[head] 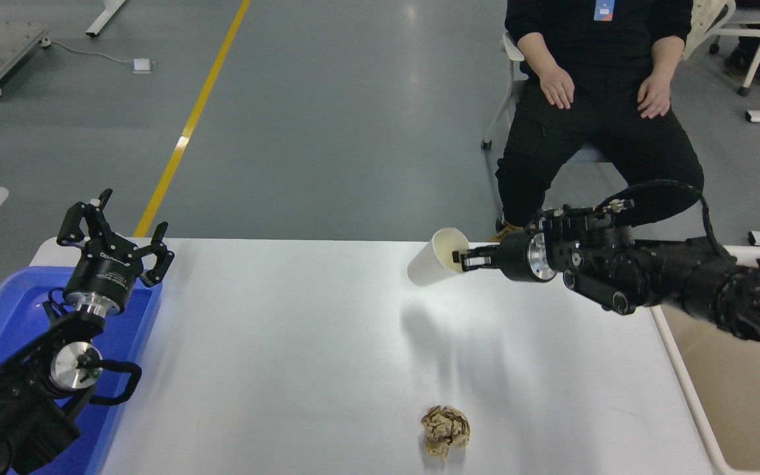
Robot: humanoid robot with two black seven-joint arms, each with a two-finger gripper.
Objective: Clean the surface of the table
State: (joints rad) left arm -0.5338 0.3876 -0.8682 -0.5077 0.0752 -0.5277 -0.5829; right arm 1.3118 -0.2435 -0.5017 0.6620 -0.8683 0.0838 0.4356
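The white table surface (287,356) fills the lower middle of the head view. Above its far right part hangs a white paper cup (429,266), tipped on its side with its mouth toward the right. My right gripper (464,258) is shut on the cup's rim, one finger inside the mouth. A crumpled ball of brown paper (445,431) lies near the table's front edge. My left gripper (115,232) is parked open over the far end of the blue tray, holding nothing.
A blue plastic tray (4,310) lies under the left arm at the table's left edge. A beige bin (736,396) stands off the right edge. A person in black (601,119) sits on a chair beyond the far right corner, hands on thighs.
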